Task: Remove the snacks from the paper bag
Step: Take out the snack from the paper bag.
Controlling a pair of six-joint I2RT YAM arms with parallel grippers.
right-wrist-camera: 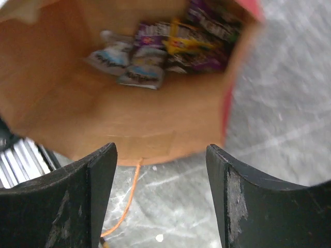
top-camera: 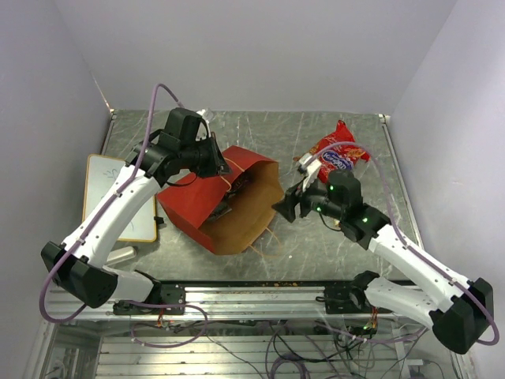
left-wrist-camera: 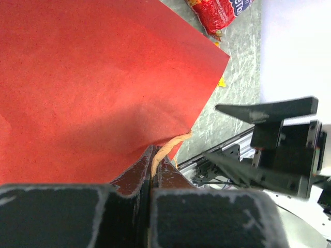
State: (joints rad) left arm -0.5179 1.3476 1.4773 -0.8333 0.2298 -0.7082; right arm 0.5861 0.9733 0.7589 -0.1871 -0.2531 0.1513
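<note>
While L jaws clamp paper bag (top-camera: 188, 207) handle | R jaws apart, facing mouth | snacks (right-wrist-camera: 155, 51) inside, beyond.

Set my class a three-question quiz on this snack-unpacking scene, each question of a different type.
1. True or false: the red chip bag lies inside the paper bag.
2. Fill in: the right gripper faces the bag's mouth with its jaws ____.
3. What clamps the paper bag's handle? A. left gripper B. right gripper C. nothing

Key: 1 false, it lies outside; 2 open; 3 A.
</note>
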